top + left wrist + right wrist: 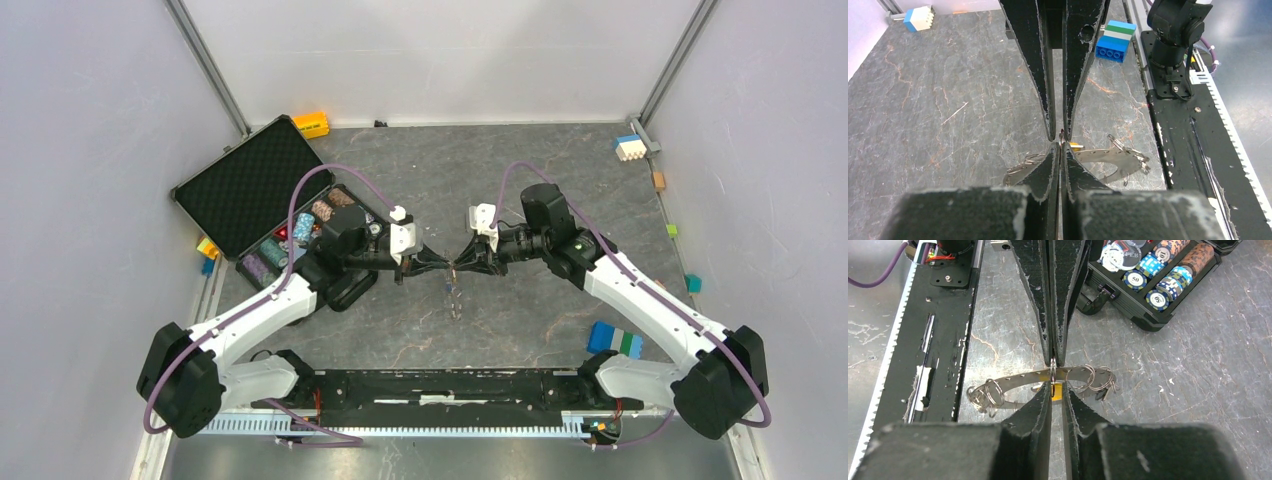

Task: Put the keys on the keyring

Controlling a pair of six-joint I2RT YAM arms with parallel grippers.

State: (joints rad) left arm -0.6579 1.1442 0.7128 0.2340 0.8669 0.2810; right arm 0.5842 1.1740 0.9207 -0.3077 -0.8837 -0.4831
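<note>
Black mounting rail point(450, 385) runs along the near table edge. Far left, an open black case point(250, 185) holds stacked poker chips point(300, 228) in its tray, with an orange block point(312, 123) beyond it. At centre, the left claw point(1060, 147), pressed together, pinches the keyring point(1018, 379), a silvery holed strip strung with wire rings. A yellow key point(1075, 146) hangs by it. Tip to tip, the right claw point(1057, 388) shows a narrow gap around one ring; I cannot tell whether it grips. To the right, a blue-green block point(615, 340) lies near and a blue-white block point(628, 147) far.
</note>
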